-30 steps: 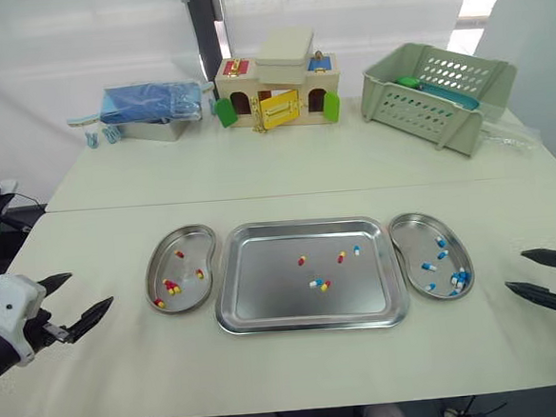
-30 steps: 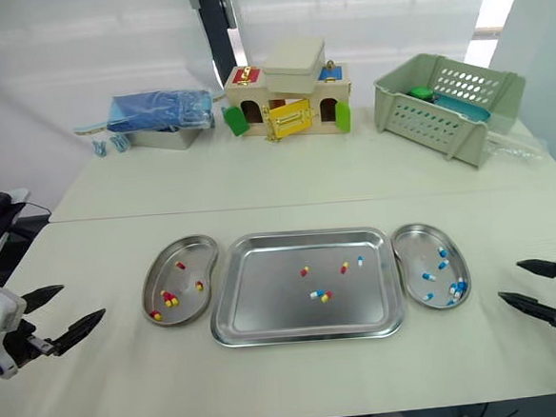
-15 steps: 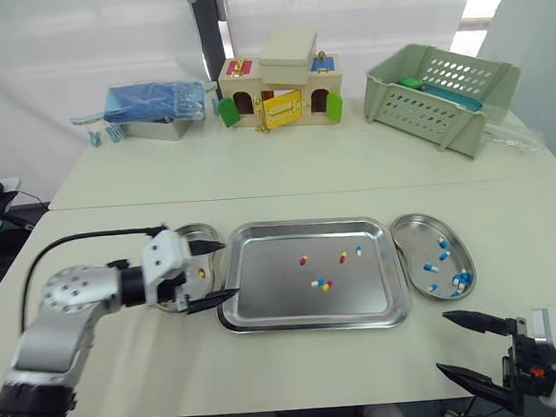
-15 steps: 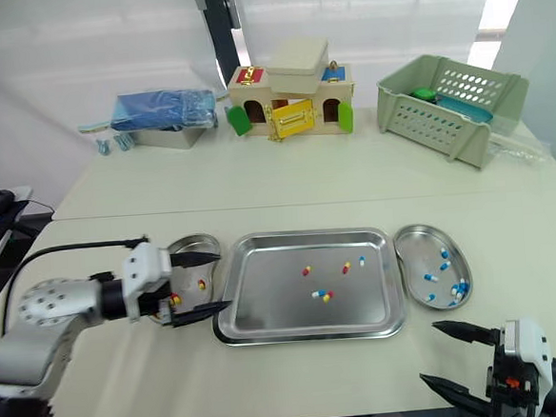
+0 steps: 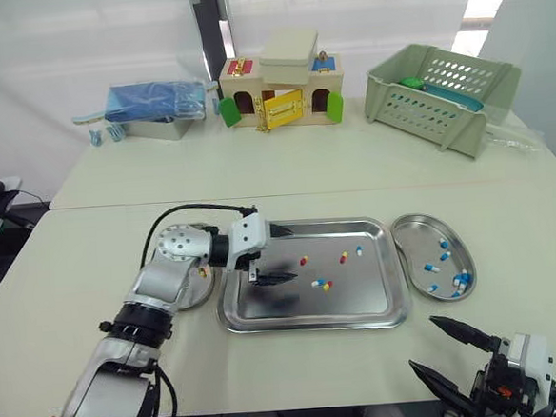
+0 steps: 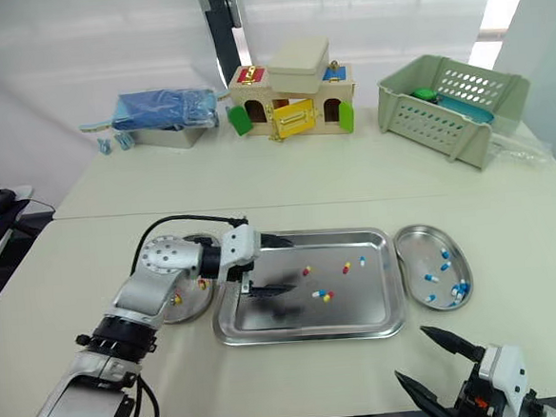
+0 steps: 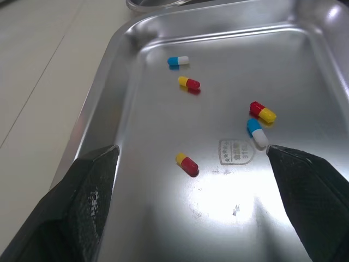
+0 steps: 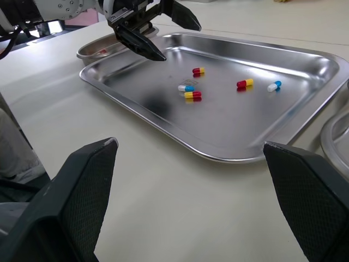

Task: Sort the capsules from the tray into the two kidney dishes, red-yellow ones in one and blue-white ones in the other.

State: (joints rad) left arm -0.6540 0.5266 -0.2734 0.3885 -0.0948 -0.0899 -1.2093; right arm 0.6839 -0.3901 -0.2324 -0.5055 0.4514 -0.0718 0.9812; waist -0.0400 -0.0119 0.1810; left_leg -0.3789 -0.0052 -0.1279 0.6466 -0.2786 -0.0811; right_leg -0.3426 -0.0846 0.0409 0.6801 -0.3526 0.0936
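**Tray.** A polished steel tray (image 5: 310, 318), rectangular with rounded corners and a raised rolled rim, lies mid-worktop toward the near edge. The worktop (image 5: 92, 279) is matte cream. On the tray's flat, mirror-like floor rest five glossy two-tone capsules. Three are red-yellow capsules (image 7: 187, 164) and two are blue-white capsules (image 7: 178, 60). All sit in the middle and right half, and one of each colour lie just beside each other near the centre.

**Dishes.** Two bean-shaped steel dishes flank the tray, rims close to its short edges. The left kidney dish (image 5: 200, 290), partly under the left arm, holds red-yellow pieces. The right kidney dish (image 5: 416, 237) holds blue-white ones.

**Grippers.** The left gripper (image 5: 289, 255) hangs over the tray's left half with its jaws spread wide. Its tapered black fingers (image 7: 82, 196), cross-hatched on the inner faces, frame the nearest red-yellow capsule without touching it. The right gripper (image 5: 423, 343) is over the worktop's near edge toward the near-right corner. Its jaws are also wide apart and empty.

**Open room.** The tray floor is bare along its left and near edges. A broad strip of bare worktop runs along the near edge. A slatted green plastic basket (image 5: 441, 87), a wooden toy house (image 5: 280, 94) and a blue bundle (image 5: 151, 101) line the far edge, well apart from the tray.
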